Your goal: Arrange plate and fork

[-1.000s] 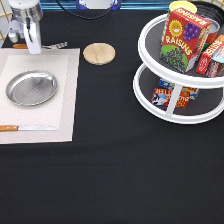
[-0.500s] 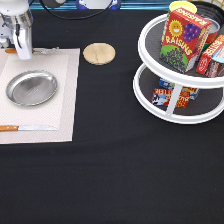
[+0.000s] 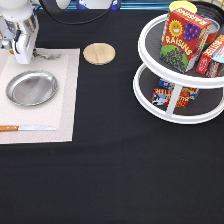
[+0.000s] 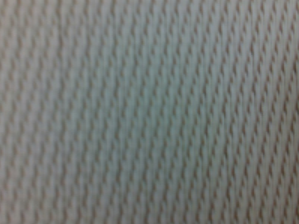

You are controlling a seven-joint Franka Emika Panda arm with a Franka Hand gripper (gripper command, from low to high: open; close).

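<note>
The silver plate lies on the pale placemat at the exterior view's left. The fork lies along the mat's top edge, just above the plate. Its metal tines show, sticking out to the right of my gripper. The handle is partly hidden behind the gripper, which stands low on the mat and looks shut on the fork's handle. The wrist view shows only the mat's weave from very close.
A knife with an orange-brown handle lies on the mat below the plate. A round wooden coaster sits on the black cloth right of the mat. A white two-tier turntable with food boxes stands at the right.
My gripper has moved left and down onto the mat's top edge. The fork's tines have shifted left and down with it.
</note>
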